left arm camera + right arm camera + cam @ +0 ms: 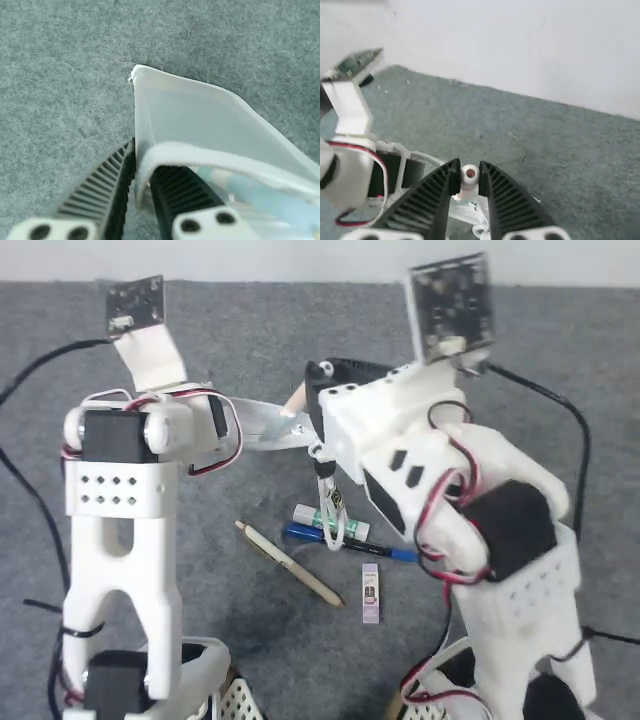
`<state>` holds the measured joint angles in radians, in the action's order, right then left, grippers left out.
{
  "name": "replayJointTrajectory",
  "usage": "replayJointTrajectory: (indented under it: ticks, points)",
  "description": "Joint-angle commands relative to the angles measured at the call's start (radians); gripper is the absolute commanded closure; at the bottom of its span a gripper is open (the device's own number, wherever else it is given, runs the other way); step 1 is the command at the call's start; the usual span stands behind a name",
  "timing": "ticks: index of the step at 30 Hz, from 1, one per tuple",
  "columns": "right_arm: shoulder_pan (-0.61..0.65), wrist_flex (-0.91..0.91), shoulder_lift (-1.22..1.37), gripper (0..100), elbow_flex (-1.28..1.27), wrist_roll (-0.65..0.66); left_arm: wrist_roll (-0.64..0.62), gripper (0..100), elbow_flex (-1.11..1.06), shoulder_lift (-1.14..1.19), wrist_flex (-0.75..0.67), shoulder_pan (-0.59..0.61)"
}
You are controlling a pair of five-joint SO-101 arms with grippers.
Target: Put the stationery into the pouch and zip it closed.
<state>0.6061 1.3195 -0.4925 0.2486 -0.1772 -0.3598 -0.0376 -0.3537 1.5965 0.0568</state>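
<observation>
The pouch [200,115], a clear, milky one, was held up off the grey carpet [250,330] between the two arms. The left gripper [141,165] had its ribbed black jaws pinched almost together on the pouch's thick white rim. At the pouch's opposite end, the right gripper [469,170] had its jaws drawn in close on either side of a small round-ended piece [469,173], pale with an orange-tinted centre; what that piece was could not be made out.

A patterned strap [330,505] hung down from that same end of the pouch, though whether it was fastened to the pouch could not be told. On the carpet below the pouch, nearer the arms' bases, lay four loose items. These were a white tube with a green band [330,523], a blue pen [350,540] touching it on the side away from the pouch, a beige pen [290,562] lying slantwise farther out, and a small lilac box [371,592] farthest from the pouch.

The right arm's white body stood over the pouch's end and cut off the blue pen's far tip. Something light blue [270,200] showed blurred through the pouch wall, too vague to name. A pale wall [520,45] rose beyond the pouch.
</observation>
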Motion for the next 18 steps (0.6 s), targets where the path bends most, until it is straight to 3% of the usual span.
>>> replayJointTrajectory:
  ticks: [1,5,18]
  points:
    - [0.024,-0.016,-0.01,95.3,-0.015,0.078,-0.021,99,0.012,-0.051,-0.035,0.008]
    - [0.054,0.001,-0.016,84.8,-0.035,0.078,-0.021,99,0.012,-0.051,-0.035,0.008]
    - [0.068,0.022,-0.119,87.5,-0.038,0.083,-0.021,99,0.012,-0.051,-0.035,0.008]
